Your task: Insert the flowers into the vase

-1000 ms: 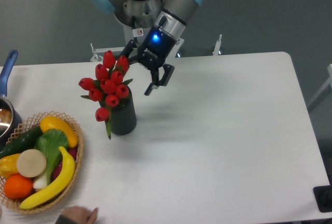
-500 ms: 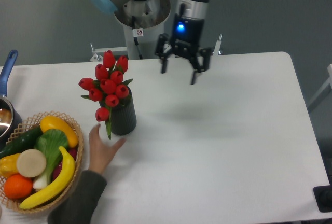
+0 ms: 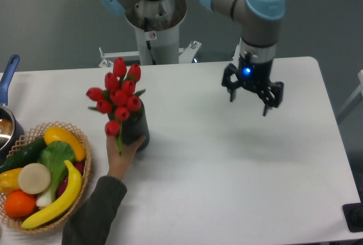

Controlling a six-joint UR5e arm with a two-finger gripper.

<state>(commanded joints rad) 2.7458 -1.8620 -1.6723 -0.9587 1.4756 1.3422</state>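
White worktop: flowers already sit in vase, a hand gripping its base. Gripper released, empty, well right. Insertion looks done; next just retreat.

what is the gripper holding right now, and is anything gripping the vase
The gripper holds nothing; its fingers are spread open above bare table. A person's hand grips the vase at its base, with the flowers inside.

A robotics lab: an industrial arm on a pedestal behind a plain white table, grey wall.
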